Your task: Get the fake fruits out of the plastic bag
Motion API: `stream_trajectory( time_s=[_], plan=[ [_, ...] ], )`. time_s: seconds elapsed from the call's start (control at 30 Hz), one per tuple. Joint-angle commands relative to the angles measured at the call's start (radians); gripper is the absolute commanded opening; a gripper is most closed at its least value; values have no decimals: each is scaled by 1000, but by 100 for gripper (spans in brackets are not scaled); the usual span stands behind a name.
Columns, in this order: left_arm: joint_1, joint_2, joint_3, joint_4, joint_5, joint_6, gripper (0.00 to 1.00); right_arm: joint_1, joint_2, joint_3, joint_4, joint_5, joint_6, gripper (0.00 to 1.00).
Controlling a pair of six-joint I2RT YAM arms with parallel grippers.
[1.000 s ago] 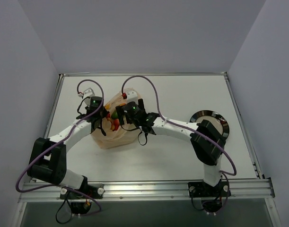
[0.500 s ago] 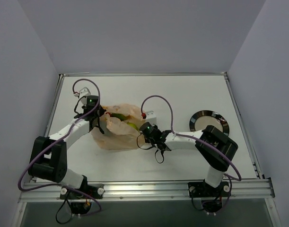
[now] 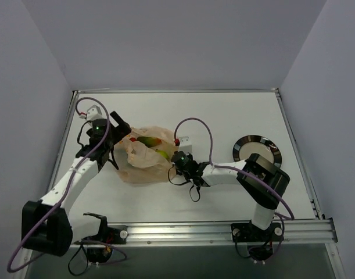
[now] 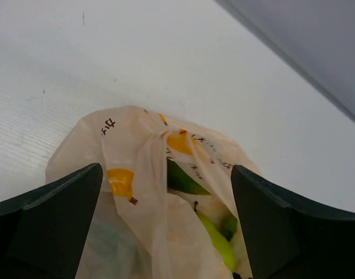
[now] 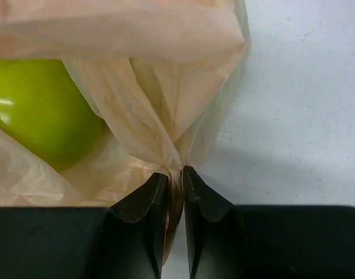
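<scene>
The bag lies left of centre on the table: thin, limp film, best taken by a gathered fold. The fruits inside look light, hard and slippery. The right gripper is pinched on such a fold; the left gripper gapes wide, empty, facing the bag.

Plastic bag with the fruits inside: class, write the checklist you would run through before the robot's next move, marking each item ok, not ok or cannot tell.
1. Right pincer shut on a gathered fold of the plastic bag: ok.
2. Left pincer open, holding nothing: ok.
3. Fake fruits visible through the bag's mouth in the left wrist view: ok.
4. Clear way in to them: not ok, a fold of film crosses the opening.
5. Any fruit out on the table: not ok, none seen outside the bag.
</scene>
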Motion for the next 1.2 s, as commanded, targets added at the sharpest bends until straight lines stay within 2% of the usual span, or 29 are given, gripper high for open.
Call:
stream_trajectory(
  time_s=[0.0,0.03,0.17,0.23,0.33,0.4,0.43,0.5,0.67,0.73,0.93,1.0,1.03,1.1,1.13,1.17],
  plan=[
    [-4,-204,6,-155,14,21,92,9,-55,30,14,9,-15,13],
    [-7,-290,-2,-193,11,36,92,10,-56,30,15,5,-9,13],
    [-46,-463,-34,-432,10,24,92,10,-55,44,15,3,-13,14],
    [-66,-529,-52,-472,59,-13,92,10,-52,50,23,-5,-13,14],
    [-144,-522,-68,-483,109,-53,93,12,-38,60,23,-17,-18,13],
    [-251,-496,-63,-470,76,-64,96,10,-37,60,28,-25,-18,14],
    [-285,-463,-58,-463,-2,-64,97,10,-38,59,26,-25,-18,14],
    [-337,-403,-54,-447,-45,-64,97,10,-49,54,28,-29,-19,14],
    [-340,-289,-87,-293,-150,-36,97,15,-63,36,35,-46,-22,13],
    [-339,-245,-136,-168,-148,-24,97,22,-57,31,43,-54,-24,14],
    [-343,-156,-186,13,-174,-19,97,42,-47,16,54,-54,-27,13],
    [-343,-130,-186,27,-182,-18,97,45,-43,13,55,-55,-29,14],
    [-343,-122,-189,32,-186,-15,93,50,-43,11,57,-55,-30,14],
    [-343,-114,-198,35,-183,-7,71,52,-43,7,55,-54,-30,14],
    [-343,-120,-203,25,-180,-7,44,52,-49,2,52,-49,-30,14],
    [-345,-132,-216,20,-180,-6,33,47,-53,1,49,-40,-30,15]
  ],
)
